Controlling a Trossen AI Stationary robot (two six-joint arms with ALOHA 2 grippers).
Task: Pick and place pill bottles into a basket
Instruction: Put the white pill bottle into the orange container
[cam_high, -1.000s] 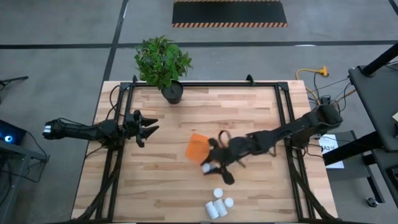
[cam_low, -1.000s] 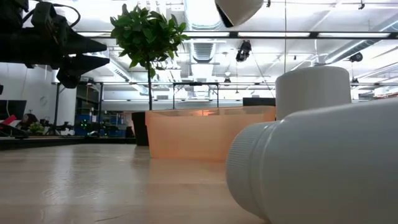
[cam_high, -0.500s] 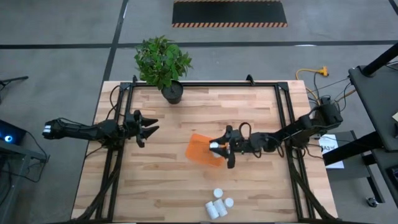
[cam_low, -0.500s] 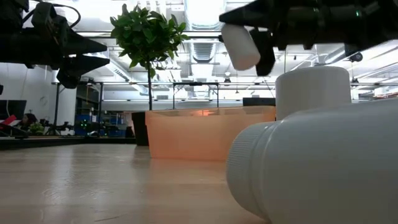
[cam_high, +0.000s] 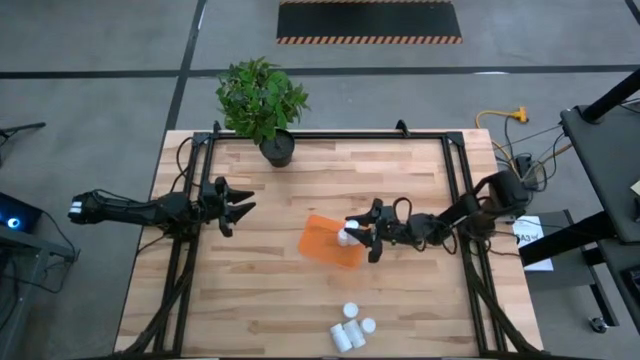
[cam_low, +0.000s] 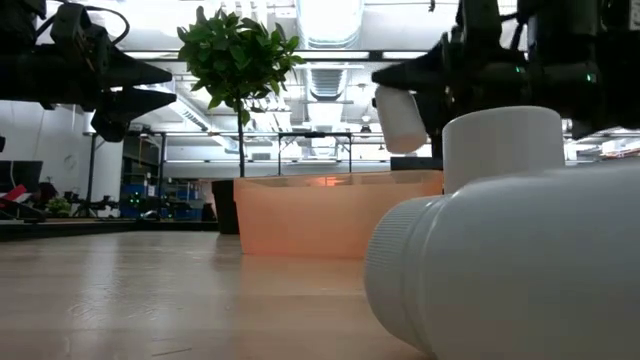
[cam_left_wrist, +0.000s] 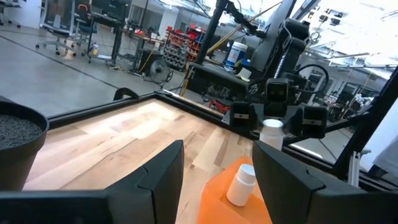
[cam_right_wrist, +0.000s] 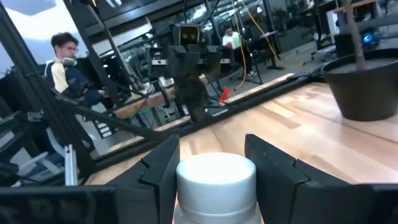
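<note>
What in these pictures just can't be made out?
- Basket contents: the right gripper and its held bottle cover part from above; the low view shows only its wall.
- Bottles waiting near the table's front edge: too small and bunched to count from above; one fills the low view.
- Held bottle's body: cut off by the right wrist view's bottom edge.

Your right tool (cam_high: 360, 238) has swung down and across from above the open wooden table (cam_high: 300, 300) in front of the small translucent orange plastic basket (cam_high: 322, 240) — a second ago it sat higher and stretched out beside the basket's near corner, and now it hovers over the basket's right edge. The small white cylindrical pill bottle (cam_high: 345, 236) clamped between its fingers has travelled with it — from beside the basket to above its rim. In the low view that bottle (cam_low: 400, 118) has moved from the top edge of the picture down to just above the basket (cam_low: 330, 215), with the dark arm now filling the upper right.
</note>
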